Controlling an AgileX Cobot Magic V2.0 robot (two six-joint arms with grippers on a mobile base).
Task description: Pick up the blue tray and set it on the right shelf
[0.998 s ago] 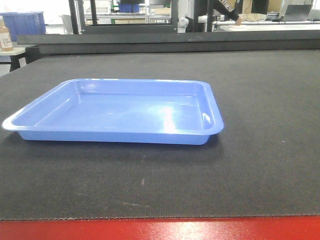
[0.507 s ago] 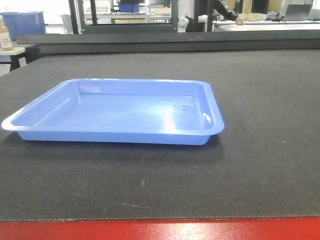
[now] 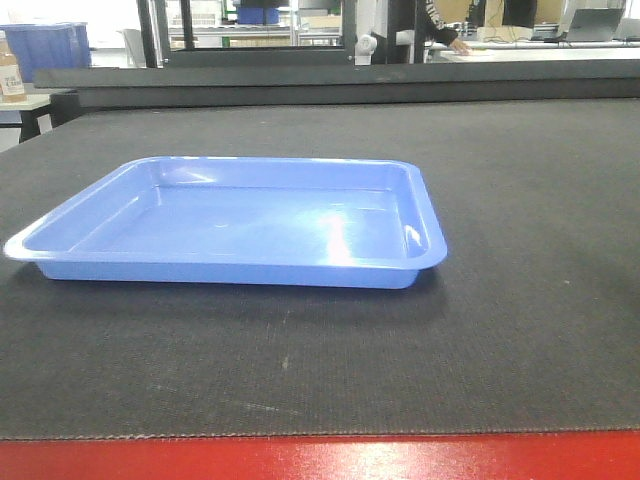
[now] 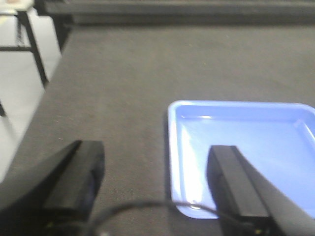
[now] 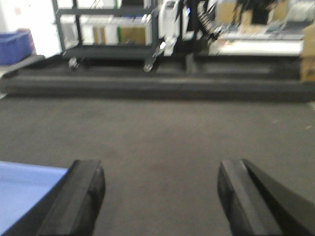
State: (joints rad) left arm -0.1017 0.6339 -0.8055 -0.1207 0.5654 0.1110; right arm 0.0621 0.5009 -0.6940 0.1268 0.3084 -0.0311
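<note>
The blue tray (image 3: 240,222) lies flat and empty on the dark grey mat (image 3: 520,200). In the left wrist view my left gripper (image 4: 155,157) is open and straddles the near left edge of the blue tray (image 4: 246,142), with one finger (image 4: 231,182) over the tray and the other over the mat. My right gripper (image 5: 160,174) is open above bare mat, and a corner of the blue tray (image 5: 24,187) shows beside its left finger (image 5: 83,191). Neither gripper appears in the front view. The right shelf is out of view.
A red table edge (image 3: 320,458) runs along the front. A raised black ledge (image 3: 340,80) bounds the mat's far side. Beyond it stand a wheeled black rack (image 5: 108,29), dark-blue bins (image 3: 45,45) at far left and desks with a person (image 3: 445,25).
The tray and mat are unchanged. Only the person's arm in the background has shifted.
</note>
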